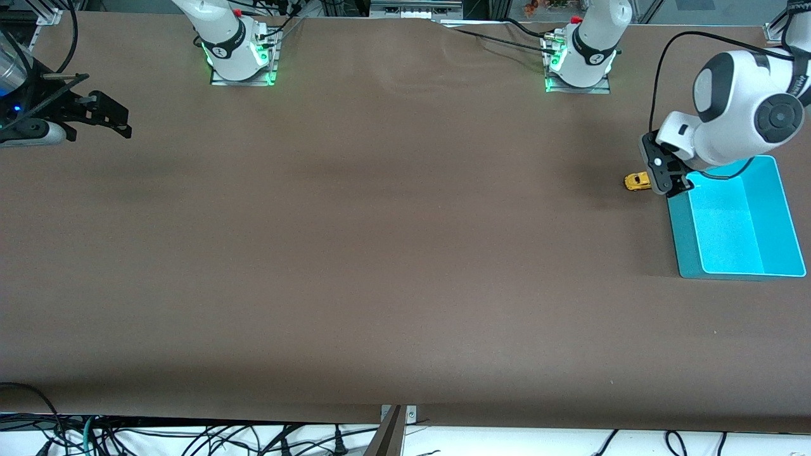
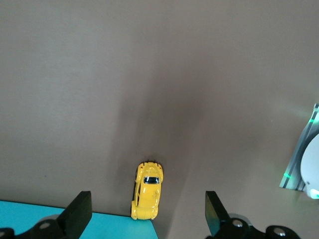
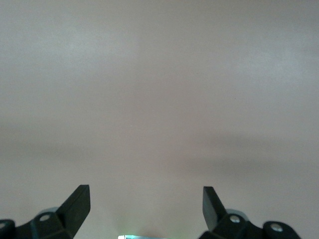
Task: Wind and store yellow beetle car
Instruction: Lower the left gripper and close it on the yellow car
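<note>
Beside the bin (image 1: 685, 250), yellow beetle car (image 1: 637, 181) untouched

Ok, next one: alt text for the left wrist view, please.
A tiny yellow beetle car sits on the brown table, beside the corner of a turquoise bin. The left pincer hangs open above it, one finger to each side of the car, not touching it.

Glossy yellow beetle car (image 2: 147, 190), matt brown table (image 1: 380, 253), smooth, perhaps plastic turquoise tray (image 1: 782, 209)
</note>
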Controlling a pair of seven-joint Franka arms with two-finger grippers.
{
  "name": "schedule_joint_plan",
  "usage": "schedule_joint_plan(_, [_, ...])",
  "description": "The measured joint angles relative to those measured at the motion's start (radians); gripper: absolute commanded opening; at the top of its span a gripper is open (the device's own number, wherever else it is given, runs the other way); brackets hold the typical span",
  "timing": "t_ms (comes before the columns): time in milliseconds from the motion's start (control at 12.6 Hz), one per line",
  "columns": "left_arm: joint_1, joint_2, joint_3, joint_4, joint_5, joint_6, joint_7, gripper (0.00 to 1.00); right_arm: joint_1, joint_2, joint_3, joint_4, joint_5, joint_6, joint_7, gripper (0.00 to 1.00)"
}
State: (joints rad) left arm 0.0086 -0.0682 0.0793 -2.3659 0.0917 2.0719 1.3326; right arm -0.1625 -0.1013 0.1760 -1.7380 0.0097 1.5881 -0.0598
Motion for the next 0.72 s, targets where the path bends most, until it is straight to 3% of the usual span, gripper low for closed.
schedule_joint_plan(477, [0.130,-0.029,0.001,-0.235,0.035,0.377,0.242,1.00,-0.001,0.017,-0.021,0.017,0.001,-0.001,0.001,1.00])
schedule_joint_plan(716, [0.199,0.012,0.001,-0.275,0.035,0.483,0.311,1.00,-0.001,0.018,-0.023,0.043,-0.001,-0.002,0.001,1.00])
